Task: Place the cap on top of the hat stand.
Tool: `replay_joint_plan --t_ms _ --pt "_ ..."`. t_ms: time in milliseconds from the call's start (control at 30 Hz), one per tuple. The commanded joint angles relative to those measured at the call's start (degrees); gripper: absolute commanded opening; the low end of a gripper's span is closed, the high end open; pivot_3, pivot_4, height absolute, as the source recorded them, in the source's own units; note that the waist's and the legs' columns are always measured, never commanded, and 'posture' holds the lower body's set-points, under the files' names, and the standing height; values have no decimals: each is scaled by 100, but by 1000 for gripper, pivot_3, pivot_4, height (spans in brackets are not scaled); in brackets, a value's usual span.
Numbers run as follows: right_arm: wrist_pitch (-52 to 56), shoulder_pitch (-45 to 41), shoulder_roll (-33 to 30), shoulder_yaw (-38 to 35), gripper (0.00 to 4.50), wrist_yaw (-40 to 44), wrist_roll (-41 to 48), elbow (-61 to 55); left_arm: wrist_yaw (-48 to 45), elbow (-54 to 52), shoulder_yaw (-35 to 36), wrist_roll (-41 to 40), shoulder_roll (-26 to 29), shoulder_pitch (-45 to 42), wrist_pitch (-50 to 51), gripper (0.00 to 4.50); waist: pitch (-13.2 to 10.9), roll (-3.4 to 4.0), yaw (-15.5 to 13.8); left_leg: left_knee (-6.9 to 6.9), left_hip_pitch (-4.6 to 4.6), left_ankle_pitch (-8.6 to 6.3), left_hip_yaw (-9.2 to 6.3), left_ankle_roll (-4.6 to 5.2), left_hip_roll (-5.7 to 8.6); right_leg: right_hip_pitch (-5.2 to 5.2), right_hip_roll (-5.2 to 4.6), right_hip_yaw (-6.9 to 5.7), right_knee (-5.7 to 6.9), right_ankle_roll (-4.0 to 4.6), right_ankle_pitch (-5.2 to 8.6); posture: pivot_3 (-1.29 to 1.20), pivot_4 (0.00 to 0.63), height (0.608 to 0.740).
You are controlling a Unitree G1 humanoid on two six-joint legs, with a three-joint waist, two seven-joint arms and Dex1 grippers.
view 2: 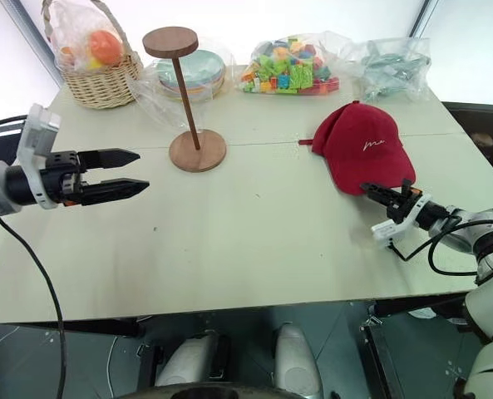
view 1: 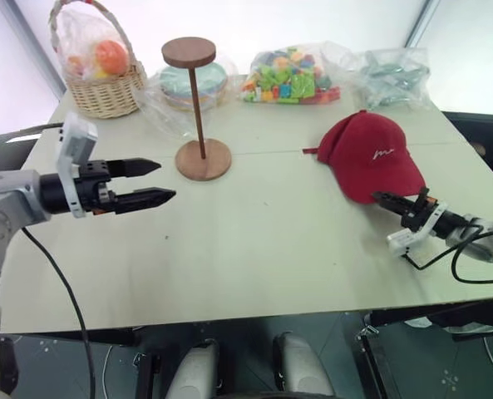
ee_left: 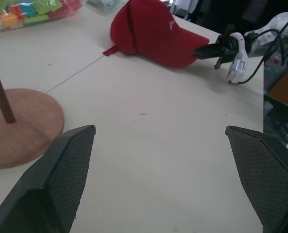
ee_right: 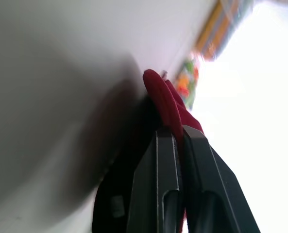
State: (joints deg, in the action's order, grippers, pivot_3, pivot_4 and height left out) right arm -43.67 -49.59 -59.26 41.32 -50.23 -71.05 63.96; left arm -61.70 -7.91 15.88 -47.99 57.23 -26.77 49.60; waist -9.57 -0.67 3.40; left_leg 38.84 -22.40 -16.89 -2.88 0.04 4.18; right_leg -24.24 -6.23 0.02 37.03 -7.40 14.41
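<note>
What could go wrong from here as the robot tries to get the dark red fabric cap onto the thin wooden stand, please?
1. The right gripper is shut on only the brim edge of the dark red fabric cap; the cap may slip or hang limp when lifted.
2. The brown wooden hat stand has a thin rod and small base; a nudge could topple it.
3. The open left gripper hovers near the stand's base.

The cap's [view 1: 371, 156] brim tip, at five o'clock from its crown, is hidden where the right gripper [view 1: 381, 198] pinches it. The white embroidery is too small to read. In the left wrist view the hat stand [ee_left: 17, 124] is cut off, its disc top unseen. Bagged items at twelve o'clock on the table [view 1: 254, 249] blur behind plastic.
</note>
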Motion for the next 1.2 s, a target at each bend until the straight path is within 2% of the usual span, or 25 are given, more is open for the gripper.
replay_joint_plan --t_ms 33,133,200,367,533,667,867,1000,1200 --pt "264 -457 -470 -1215 11 828 1216 -1324 -316 341 353 17 378 -372 -170 4500 -18 31 11 0 -7 0 3 0 0 -11 0 3 2 0 0 0 150 740" --pt "561 -627 -507 -1984 11 1859 1912 -2858 -558 821 218 212 565 -729 -379 4500 -38 66 8 -9 -11 0 9 1 4 -23 -3 7 3 -1 0 0 150 740" --pt "798 -882 -220 -2269 11 2572 2255 -3633 -721 1246 53 437 620 -1033 -591 4500 -38 66 22 -16 -10 0 5 1 -2 -25 5 6 2 -1 0 0 150 740" --pt "1567 -1493 1019 -2407 11 4144 2722 -4817 -1066 2134 -331 1017 620 -1725 -1127 4500 -34 49 38 -13 -9 -1 -2 3 -3 -21 10 5 5 -1 0 0 150 740" --pt "2225 -1617 2324 -2302 11 5075 2793 -5618 -1270 2382 -381 1232 636 -1946 -1280 4500 -36 47 0 -5 -27 -4 -8 9 -1 -31 10 2 18 -2 -1 0 150 740" --pt "2427 -1694 2929 -2109 11 5386 2601 -5531 -1242 2308 -257 1244 600 -1843 -1232 4500 -34 46 -12 29 -101 -3 -30 7 5 -91 9 -6 30 -3 -2 0 150 740" --pt "2737 -2330 3454 -1654 11 6294 2416 -4687 -1060 2026 12 1102 519 -1537 -1081 4500 -35 46 56 27 -104 0 -32 2 5 -100 9 -6 31 -3 -2 0 150 740" --pt "2692 -2581 3720 -1385 11 6462 2324 -4153 -917 1908 113 1056 410 -1459 -1020 4500 -35 46 69 23 -104 0 -35 1 5 -100 10 -6 33 -3 -2 0 150 740" --pt "2730 -2605 4100 -1210 11 6969 2401 -4192 -743 1644 303 947 331 -1175 -951 4500 -34 46 85 17 -104 1 -39 -2 5 -107 12 -4 36 -3 -2 0 150 740"
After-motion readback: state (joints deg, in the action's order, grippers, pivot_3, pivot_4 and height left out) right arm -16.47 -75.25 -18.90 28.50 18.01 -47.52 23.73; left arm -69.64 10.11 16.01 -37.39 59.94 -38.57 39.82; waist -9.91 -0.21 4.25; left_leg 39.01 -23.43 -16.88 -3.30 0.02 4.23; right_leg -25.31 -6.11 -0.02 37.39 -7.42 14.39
